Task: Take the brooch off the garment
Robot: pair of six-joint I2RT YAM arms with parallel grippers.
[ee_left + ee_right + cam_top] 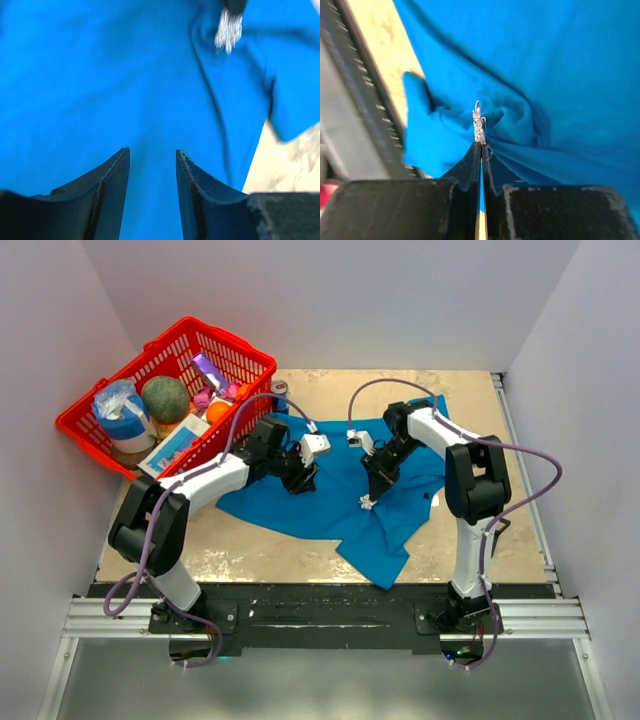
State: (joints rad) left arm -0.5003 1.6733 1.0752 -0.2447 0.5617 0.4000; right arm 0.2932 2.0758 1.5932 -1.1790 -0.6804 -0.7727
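The blue T-shirt lies spread on the table between the arms. The brooch, a small sparkly silver cluster, stands edge-on at the tips of my right gripper, which is shut on it; the cloth puckers up around it. It shows as a pale speck at the right gripper's tip in the top view and at the upper edge of the left wrist view. My left gripper is open and empty, low over the shirt to the left of the brooch.
A red basket with a melon, packets and fruit stands at the back left, tilted on the table's corner. A small can stands beside it. Bare table lies right of the shirt; white walls enclose the sides.
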